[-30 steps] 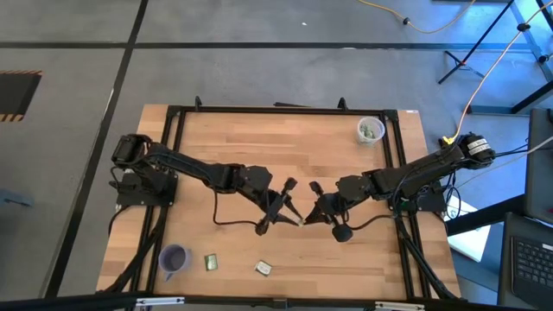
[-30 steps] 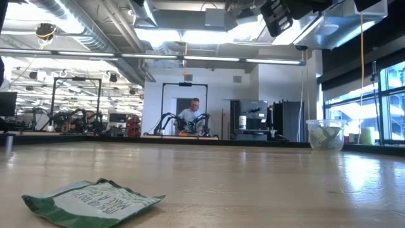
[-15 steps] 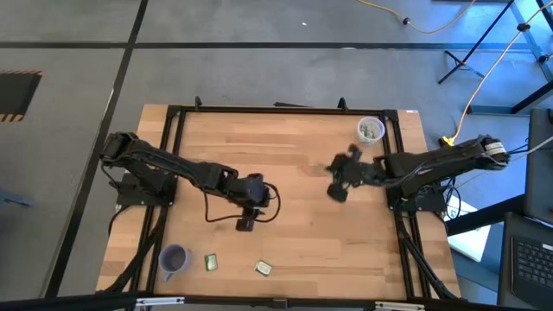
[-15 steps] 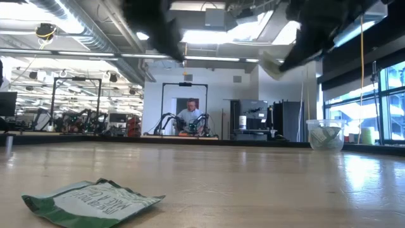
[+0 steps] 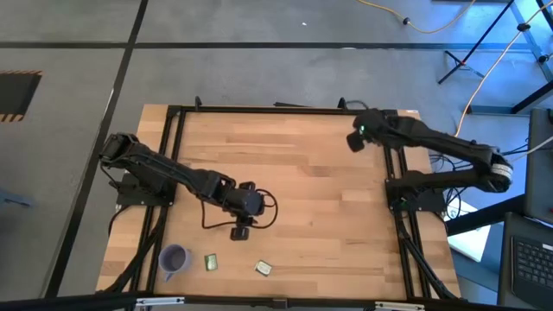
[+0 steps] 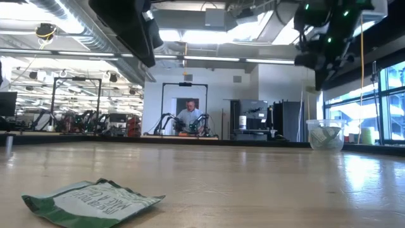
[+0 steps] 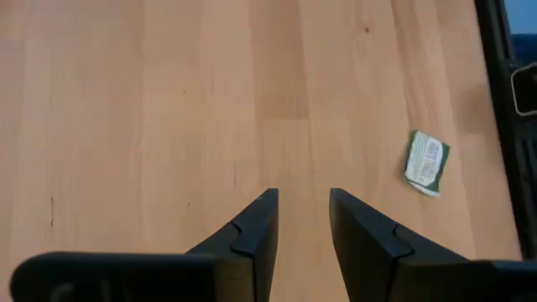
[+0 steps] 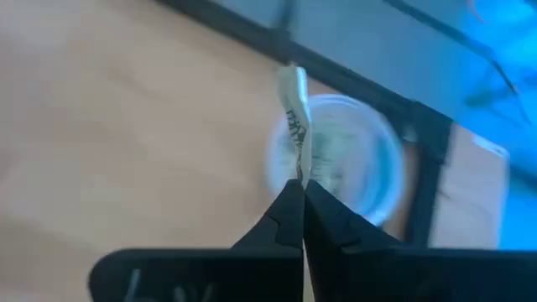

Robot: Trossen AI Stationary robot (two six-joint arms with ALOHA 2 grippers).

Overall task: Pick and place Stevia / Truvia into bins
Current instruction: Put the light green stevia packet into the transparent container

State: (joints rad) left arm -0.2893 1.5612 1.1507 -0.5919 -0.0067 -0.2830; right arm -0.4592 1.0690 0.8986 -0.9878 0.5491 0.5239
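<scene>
At the left of the wooden table, near its front edge, stood the purple cup. Just to its right lay one green-and-white sachet flat on the wood, and a second sachet lay a little farther right, apart from the first. In the low view a sachet lay flat close to the camera, its printed face up.

The left gripper hung over the table's middle left, above and behind the two sachets and touching neither. Its fingers stood a narrow gap apart with nothing between them, and its own camera showed bare wood beneath and one sachet lying off to the side, near the black frame at the table's edge.

Farther right, the right gripper was at the back right corner of the table, just beside the clear cup. Its fingers were pinched tight on a sachet, which stood up edge-on from the tips, directly in line with the cup's open mouth. In the low view the clear cup stood on the table at the right with pale sachets already inside, the right arm dark above it. A person sat in the room well behind the table.
</scene>
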